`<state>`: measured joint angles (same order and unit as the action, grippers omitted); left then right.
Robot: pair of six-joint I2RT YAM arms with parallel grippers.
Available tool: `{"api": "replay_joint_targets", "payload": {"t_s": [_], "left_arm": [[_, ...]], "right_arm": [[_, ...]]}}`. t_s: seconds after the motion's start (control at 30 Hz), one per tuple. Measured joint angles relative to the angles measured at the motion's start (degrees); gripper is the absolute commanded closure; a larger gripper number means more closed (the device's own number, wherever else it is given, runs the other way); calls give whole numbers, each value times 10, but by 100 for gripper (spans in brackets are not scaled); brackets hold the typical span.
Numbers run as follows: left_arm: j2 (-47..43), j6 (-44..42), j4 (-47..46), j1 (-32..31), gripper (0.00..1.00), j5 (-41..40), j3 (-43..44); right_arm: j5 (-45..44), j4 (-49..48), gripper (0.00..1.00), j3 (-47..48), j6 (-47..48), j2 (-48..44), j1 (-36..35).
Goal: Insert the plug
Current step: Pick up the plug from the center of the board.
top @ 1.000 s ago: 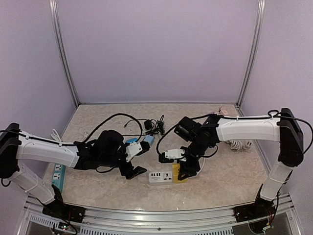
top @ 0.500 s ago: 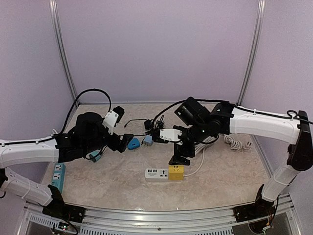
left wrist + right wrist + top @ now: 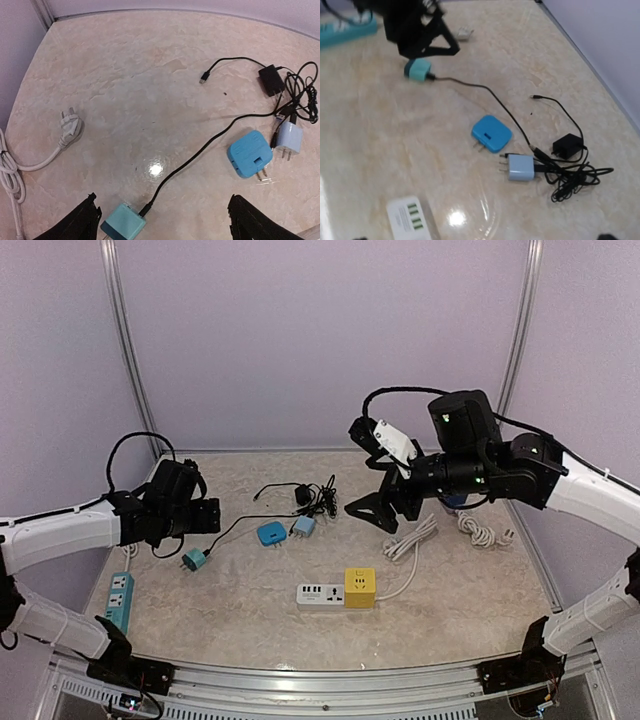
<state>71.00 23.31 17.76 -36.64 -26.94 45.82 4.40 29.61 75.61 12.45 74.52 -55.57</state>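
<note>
Plug (image 3: 123,223) rests on marbled tabletop (image 3: 150,75); left end effector (image 3: 163,202), right end effector (image 3: 372,517) gape empty.

The left arm (image 3: 60,535) leaves its base, swings out to the left edge and bends back, its white forearm running nearly level toward the middle. Its black wrist tips downward, and the left gripper (image 3: 205,518) hangs low with the jaws spread wide and nothing between them; in the left wrist view its fingers (image 3: 85,222) stand far apart at the lower corners. The right arm (image 3: 600,495) climbs from its base at the right edge and reaches inward at a greater height. The right gripper (image 3: 362,472) points left and down, jaws fully parted, empty.
</note>
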Motion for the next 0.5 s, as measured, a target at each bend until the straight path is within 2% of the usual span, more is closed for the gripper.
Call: {"api": "replay_joint_targets", "payload": {"t_s": [0.1, 0.17, 0.37, 0.5], "left_arm": [[26, 26, 21, 64, 17, 45, -7], [58, 26, 38, 83, 16, 68, -7], [191, -7, 88, 86, 16, 97, 9], [210, -9, 101, 90, 15, 99, 19]], "right_arm": [[-10, 6, 0, 26, -45, 16, 2], [-17, 10, 0, 40, -65, 34, 4], [-19, 25, 0, 38, -86, 57, 4], [-16, 28, 0, 37, -89, 58, 5]]}}
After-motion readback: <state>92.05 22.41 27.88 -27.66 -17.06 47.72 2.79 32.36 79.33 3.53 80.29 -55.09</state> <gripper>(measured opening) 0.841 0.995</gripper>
